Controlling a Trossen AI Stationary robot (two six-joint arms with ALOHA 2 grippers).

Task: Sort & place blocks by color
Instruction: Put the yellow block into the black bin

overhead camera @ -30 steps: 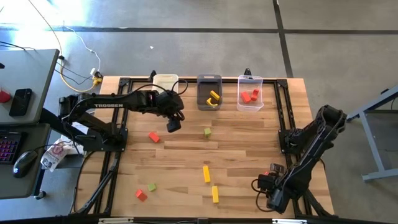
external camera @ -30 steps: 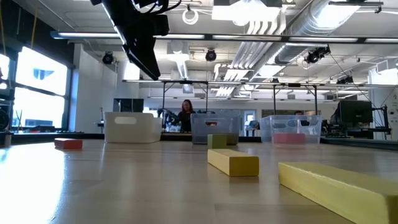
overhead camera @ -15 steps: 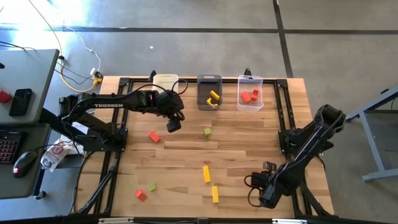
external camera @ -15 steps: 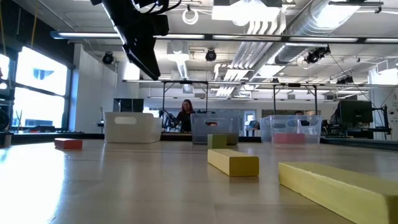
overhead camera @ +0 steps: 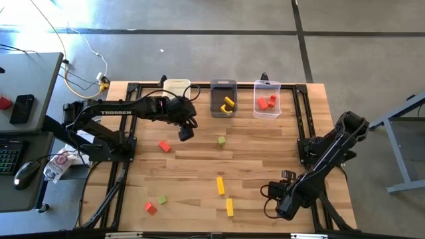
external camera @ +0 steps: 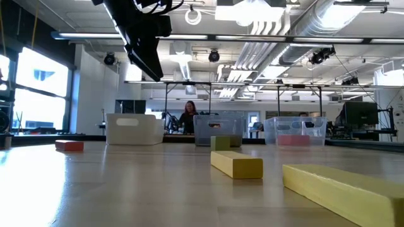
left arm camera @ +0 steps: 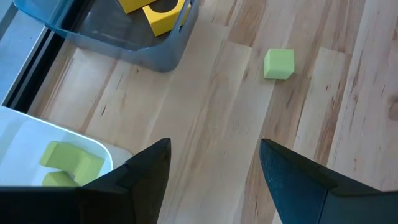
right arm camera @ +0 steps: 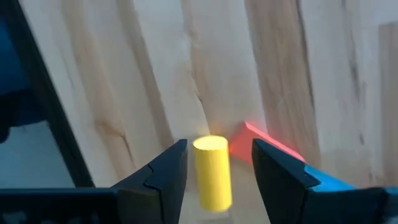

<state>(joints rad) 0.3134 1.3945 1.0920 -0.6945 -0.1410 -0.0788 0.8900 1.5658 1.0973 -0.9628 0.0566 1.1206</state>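
Observation:
Loose blocks lie on the wooden table: a red one [overhead camera: 164, 146], a green cube [overhead camera: 221, 141] [left arm camera: 278, 63], two yellow bars [overhead camera: 220, 184] [overhead camera: 230, 207], and a green [overhead camera: 161, 199] and a red [overhead camera: 151, 208] near the front left. My left gripper [overhead camera: 184, 133] [left arm camera: 214, 144] hangs open above the table near the white bin. My right gripper [overhead camera: 275, 202] [right arm camera: 219, 146] points down near the front right, open. Its fingers stand on either side of an upright yellow cylinder [right arm camera: 212, 177]. A red block [right arm camera: 245, 140] lies beside the cylinder. Whether the fingers touch the cylinder I cannot tell.
Three bins stand in a row at the far edge. The white bin [overhead camera: 176, 87] holds green blocks [left arm camera: 68, 162], the grey bin [overhead camera: 223, 98] yellow ones and the clear bin [overhead camera: 267, 99] red ones. A dark table rail [right arm camera: 25, 112] runs close to my right gripper. A person [external camera: 189, 116] stands far behind the table.
My right gripper has moved from the near right corner toward the table's left edge and a little toward the far edge, still pointing down. Most of that move came in the first half second.

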